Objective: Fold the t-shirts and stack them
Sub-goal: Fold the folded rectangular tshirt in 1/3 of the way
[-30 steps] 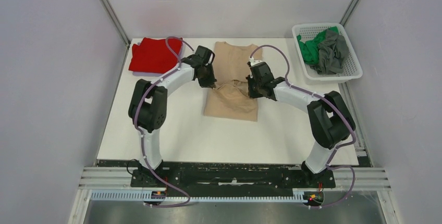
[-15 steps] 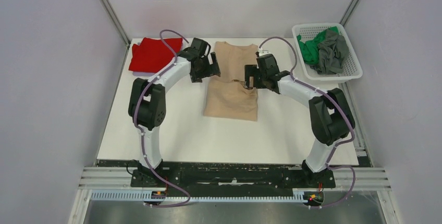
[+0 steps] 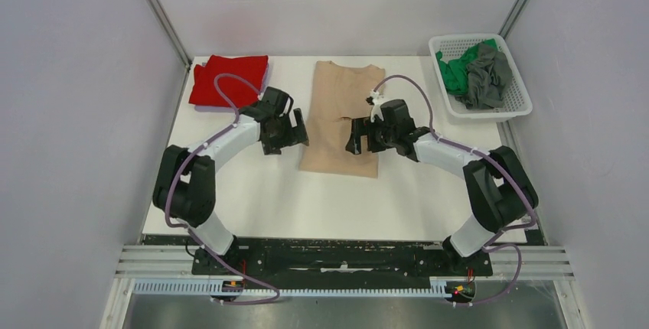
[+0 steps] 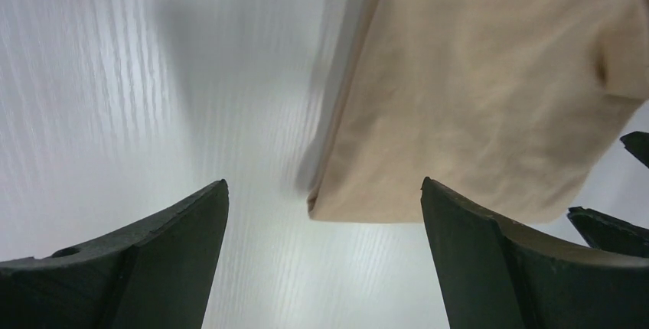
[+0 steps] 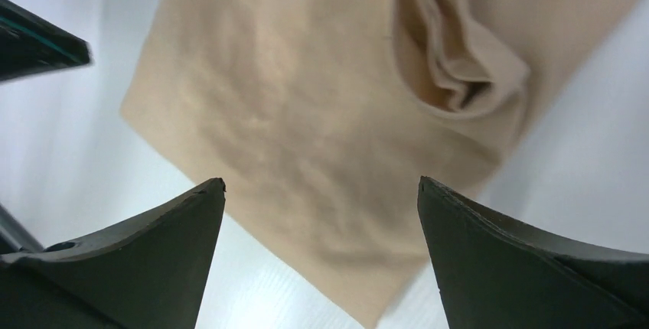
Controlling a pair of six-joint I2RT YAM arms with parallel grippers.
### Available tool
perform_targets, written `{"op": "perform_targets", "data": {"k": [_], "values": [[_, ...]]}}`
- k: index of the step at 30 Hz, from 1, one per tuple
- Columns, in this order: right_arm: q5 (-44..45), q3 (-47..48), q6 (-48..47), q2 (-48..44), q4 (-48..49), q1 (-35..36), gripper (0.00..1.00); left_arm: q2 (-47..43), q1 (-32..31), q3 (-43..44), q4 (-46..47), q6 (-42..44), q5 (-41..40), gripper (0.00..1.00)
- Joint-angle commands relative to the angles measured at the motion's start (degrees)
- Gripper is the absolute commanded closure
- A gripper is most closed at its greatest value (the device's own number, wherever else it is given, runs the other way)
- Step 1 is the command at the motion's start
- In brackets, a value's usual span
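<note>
Beige t-shirt (image 3: 340, 115) lies flat mid-surface (image 3: 252, 191), btwn both pincers. L pincer (image 4: 323, 184) gapes wide at its near-left corner. R pincer (image 5: 321, 182) is spread apart above its right side. Both are nearer the bases than 0.5 s ago.

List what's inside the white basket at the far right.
A green t-shirt and a grey t-shirt lie crumpled in the white basket, green left, grey right. The cloth covers the basket floor, so anything under them cannot be seen.
</note>
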Motion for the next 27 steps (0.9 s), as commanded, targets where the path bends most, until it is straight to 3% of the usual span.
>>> {"op": "perform_targets", "data": {"k": [1, 11, 16, 21, 27], "values": [[-5.5, 1.9, -0.4, 3.0, 7.9, 1.8, 0.02, -6.0, -0.2, -7.4, 2.9, -4.2, 1.2, 0.00], [4.6, 14.3, -1.2, 17.2, 8.5, -2.4, 0.02, -11.5, -1.0, -15.6, 5.9, -8.3, 0.5, 0.00], [4.6, 20.1, -3.8, 17.6, 4.6, -3.6, 0.02, -9.1, -1.0, -14.5, 6.4, -7.9, 0.3, 0.00], [5.1, 12.2, -5.5, 7.9, 4.3, -3.5, 0.02, -5.9, -1.0, -14.5, 10.3, -8.7, 3.9, 0.06], [8.0, -2.9, -1.3, -4.4, 3.4, -4.9, 0.02, -2.9, -1.6, -15.3, 13.9, -9.1, 6.6, 0.25]]}}
